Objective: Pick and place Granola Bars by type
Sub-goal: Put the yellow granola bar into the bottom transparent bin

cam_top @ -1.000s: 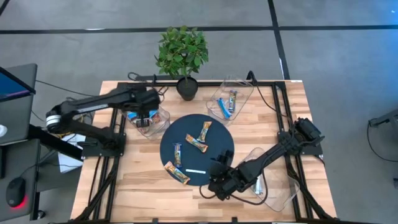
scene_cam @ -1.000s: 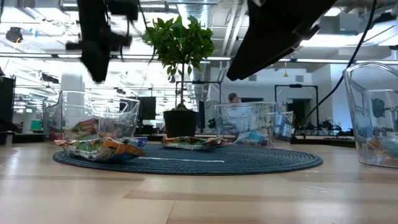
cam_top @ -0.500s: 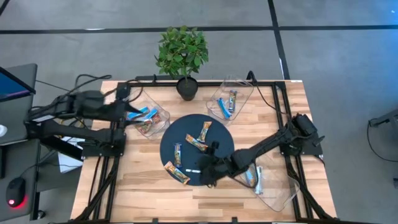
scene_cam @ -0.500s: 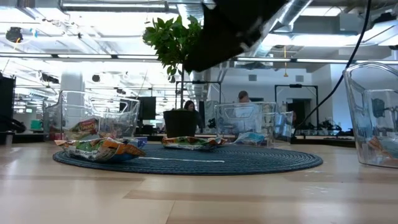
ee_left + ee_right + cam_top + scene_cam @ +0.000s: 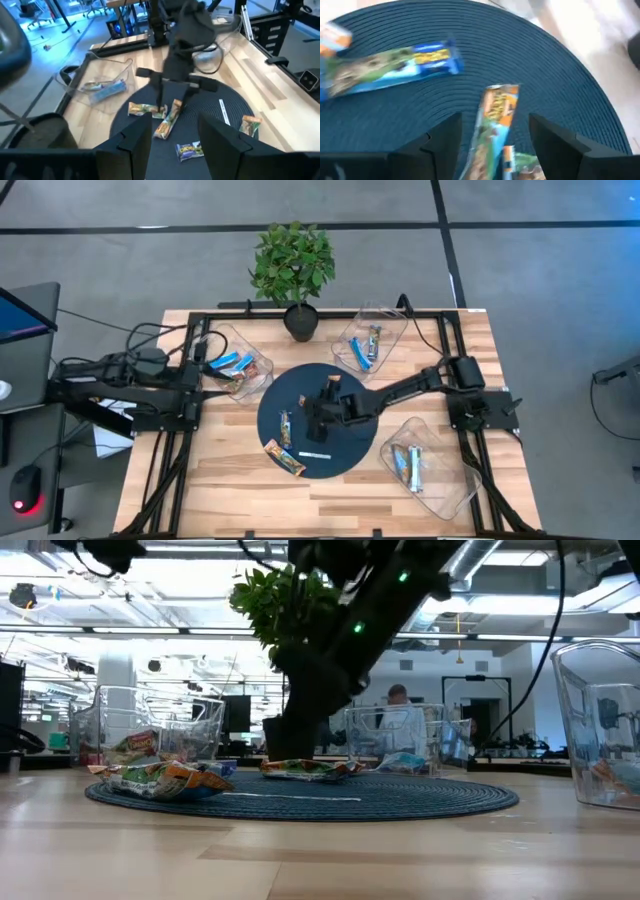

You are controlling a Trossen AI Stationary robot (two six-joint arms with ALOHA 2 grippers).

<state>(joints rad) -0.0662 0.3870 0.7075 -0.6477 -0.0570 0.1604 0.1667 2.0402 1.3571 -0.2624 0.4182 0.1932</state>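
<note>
Several shiny bars lie flat on the round dark mat [image 5: 350, 435]: a gold-orange one [image 5: 330, 390], a blue one [image 5: 285, 427], an orange one [image 5: 285, 459], and one under my right gripper [image 5: 316, 418]. In the right wrist view that gripper [image 5: 495, 122] is open and hangs over an orange-green bar [image 5: 495, 112], one finger on each side of it; a blue bar [image 5: 390, 67] lies beside it. My left gripper [image 5: 175, 125] is open, raised by the left tray.
Three clear trays hold bars: left [image 5: 238, 370], far [image 5: 370, 343], near right [image 5: 425, 470]. A thin white strip [image 5: 313, 454] lies on the mat. A potted plant [image 5: 295, 270] stands at the far edge. Black frame rails run along both sides. A person [image 5: 400, 715] shows beyond the table.
My right gripper has swung from beside the near right tray toward the table's left and far side, out over the middle of the mat, and now hangs low over a bar. My left arm has risen and its gripper has tipped up by the left tray.
</note>
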